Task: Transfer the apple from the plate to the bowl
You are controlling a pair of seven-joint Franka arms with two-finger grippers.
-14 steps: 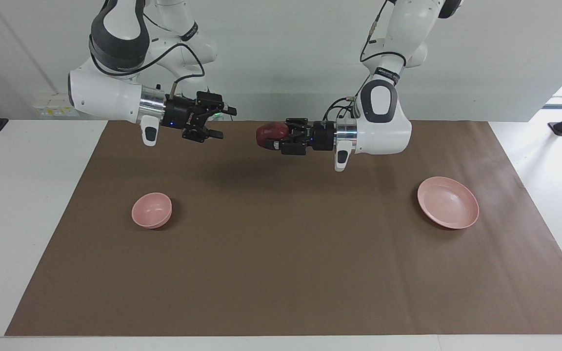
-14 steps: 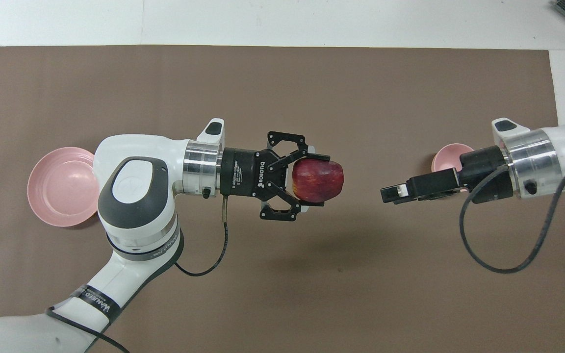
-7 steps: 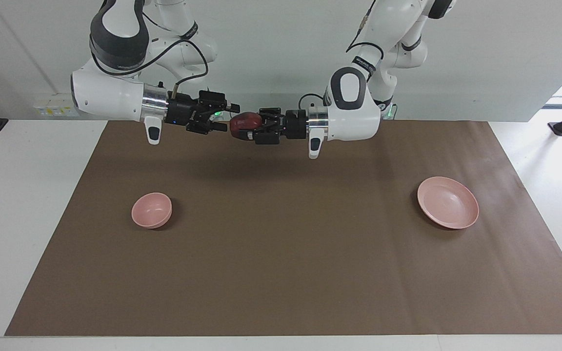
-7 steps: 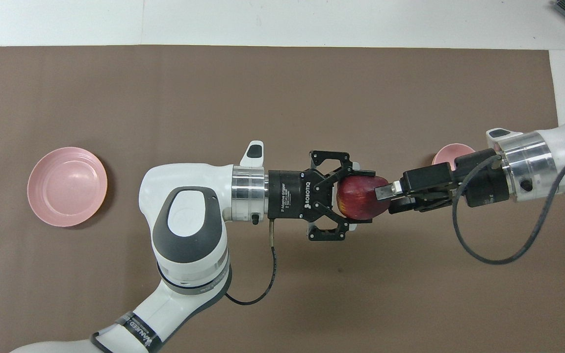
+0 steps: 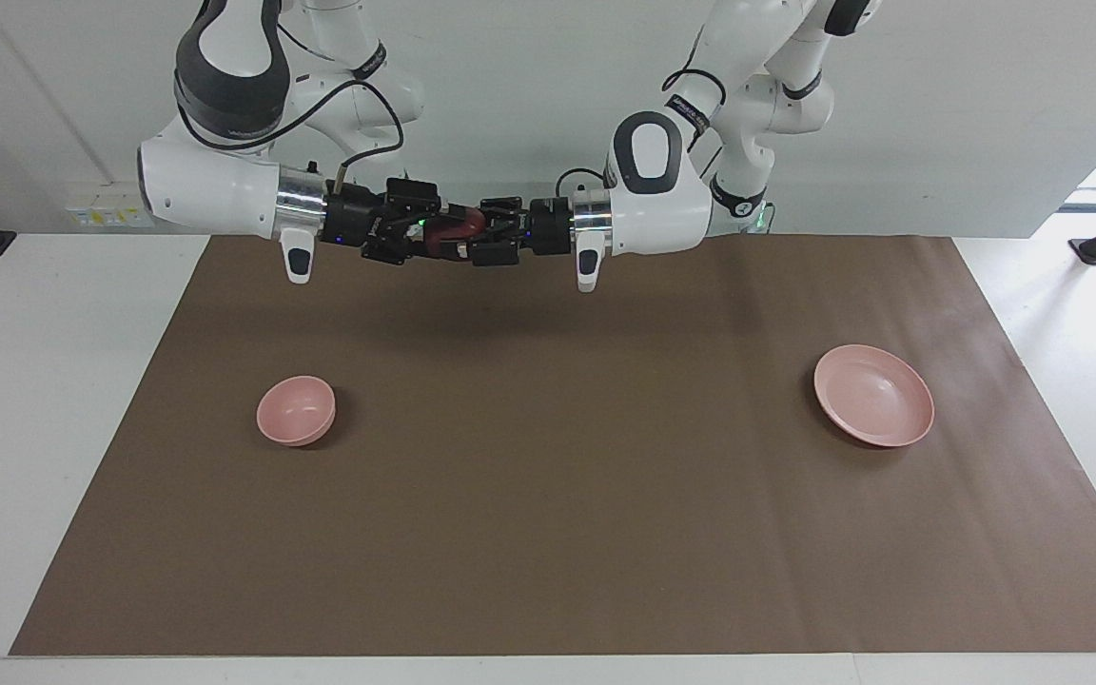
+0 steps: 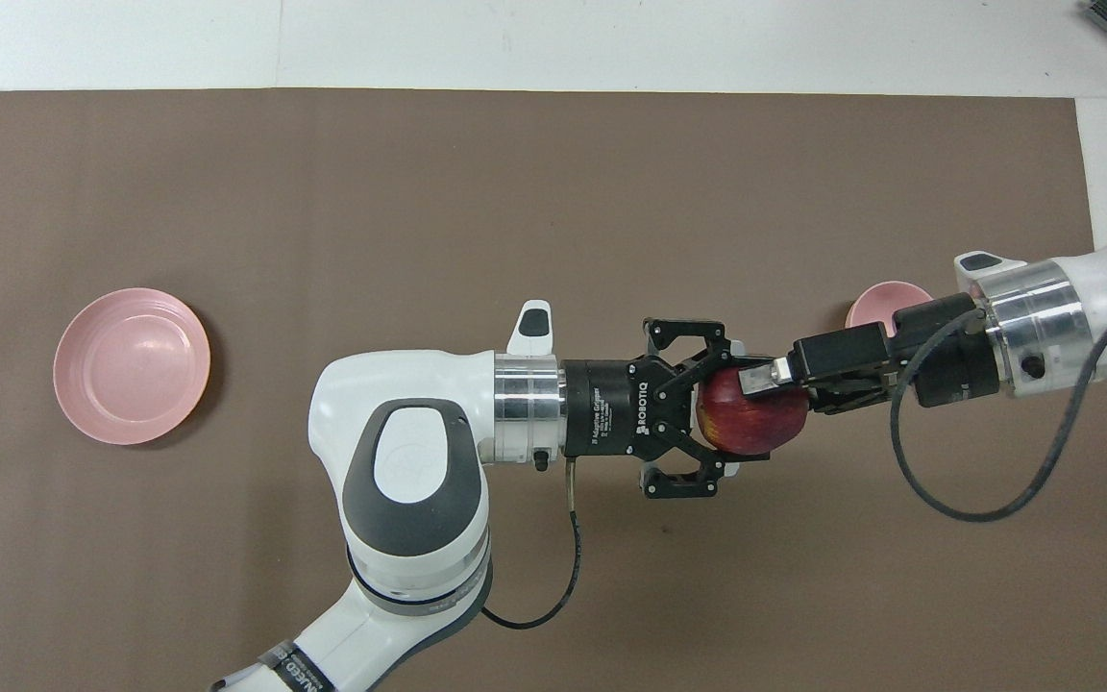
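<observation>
Over the last second the left arm has swung away from the plate [image 5: 874,395] and carried the apple [image 6: 750,421] toward the middle of the bench, while the right arm has barely moved. In the earlier overhead pictures a wide gap lay between the two claws; now that gap is gone. The left claw [image 6: 728,420] grips the apple in the air, a little right of the centre of the overhead frame and at the upper middle of the facing frame. The right claw [image 6: 763,377] stands open, and its fingers reach onto the apple from the frame's right. Whether they press on the fruit yet cannot be told.

This reads as a handover in mid-air. The plate, at the left of the overhead frame and the right of the facing frame, is already bare, so the first half of the task looks done. The bowl [image 5: 296,410] sits at the lower left of the facing frame, at the right arm's end of the bench, and nothing lies in it. The likely next need is for the right claw to close on the apple before the left one lets go; a release too soon would drop it onto the bench between the two dishes.

A brown mat [image 5: 548,533] covers most of the white bench [image 5: 44,409]. A plain pale wall [image 5: 529,86] runs along the top of the facing frame, with brighter light at its right edge.
</observation>
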